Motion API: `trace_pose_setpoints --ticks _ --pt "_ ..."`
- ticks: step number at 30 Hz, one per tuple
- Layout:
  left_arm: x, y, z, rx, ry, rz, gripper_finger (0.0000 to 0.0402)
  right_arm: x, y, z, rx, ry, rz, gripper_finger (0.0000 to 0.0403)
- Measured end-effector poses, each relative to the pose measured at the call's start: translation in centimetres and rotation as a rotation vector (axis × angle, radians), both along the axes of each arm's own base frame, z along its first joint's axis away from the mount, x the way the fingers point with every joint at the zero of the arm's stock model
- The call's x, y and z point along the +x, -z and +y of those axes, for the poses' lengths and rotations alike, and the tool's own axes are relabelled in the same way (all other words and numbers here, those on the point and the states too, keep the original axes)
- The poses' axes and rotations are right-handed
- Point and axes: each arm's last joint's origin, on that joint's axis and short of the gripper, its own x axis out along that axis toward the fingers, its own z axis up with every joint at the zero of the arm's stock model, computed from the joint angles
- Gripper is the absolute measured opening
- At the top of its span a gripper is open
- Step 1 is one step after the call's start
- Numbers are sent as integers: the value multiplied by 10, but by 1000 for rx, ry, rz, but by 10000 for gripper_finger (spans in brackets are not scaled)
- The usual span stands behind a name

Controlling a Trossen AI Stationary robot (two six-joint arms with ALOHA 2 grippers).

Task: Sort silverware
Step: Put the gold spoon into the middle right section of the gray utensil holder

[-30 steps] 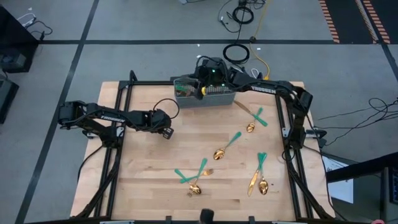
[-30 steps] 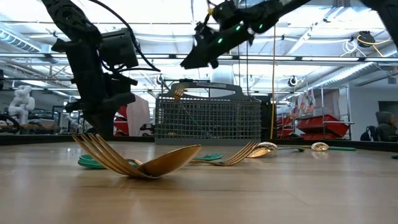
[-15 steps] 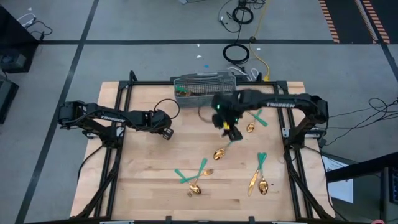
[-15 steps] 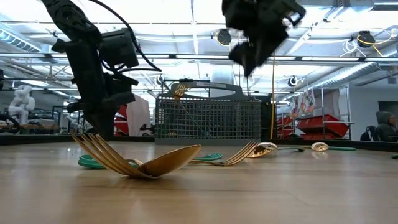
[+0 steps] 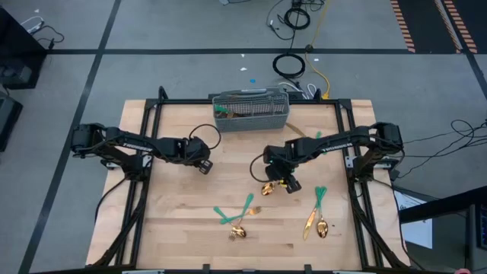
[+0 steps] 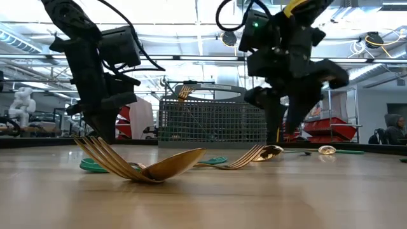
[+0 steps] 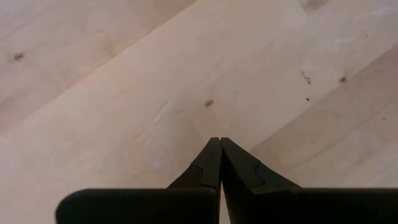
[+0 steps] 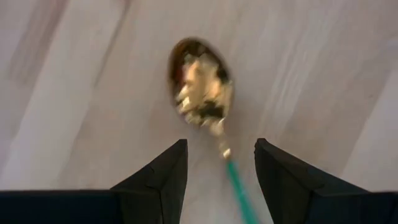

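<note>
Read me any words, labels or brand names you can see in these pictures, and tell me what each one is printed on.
White lettering on the left arm: too small to read.
White lettering on the right arm: too small to read.
Signs in the room behind the basket: too blurred to read.
Spoon under the right gripper: no text.

Both arms are dark, almost black, with boxy links and round joints. The right arm (image 5: 335,141) has white letters along its link, and a green light shows on its wrist in the low view. The left arm (image 5: 133,144) carries a looped black cable near its wrist. The fingers (image 7: 208,168) are matte black wedges with notched edges.
</note>
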Motion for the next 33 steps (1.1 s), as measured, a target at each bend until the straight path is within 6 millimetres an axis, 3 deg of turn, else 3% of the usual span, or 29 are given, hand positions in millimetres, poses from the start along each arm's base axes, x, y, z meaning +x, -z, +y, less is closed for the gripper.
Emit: trace_pose_setpoints --ticks 11,13,17,21,26,33 --pt "0 0 -1 0 3 1 9 5 48 5 -31 9 71 165" --pt "0 0 -1 0 3 0 9 5 51 6 -76 24 80 132" --pt "0 0 -1 0 3 0 9 7 50 7 -90 34 65 22" --pt "0 0 -1 1 4 -2 9 11 47 7 -71 118 66 5" --pt "0 0 -1 1 3 -2 9 17 30 5 -59 207 1 2" --pt "0 0 -2 1 5 -1 9 28 -37 -11 33 387 -341 1"
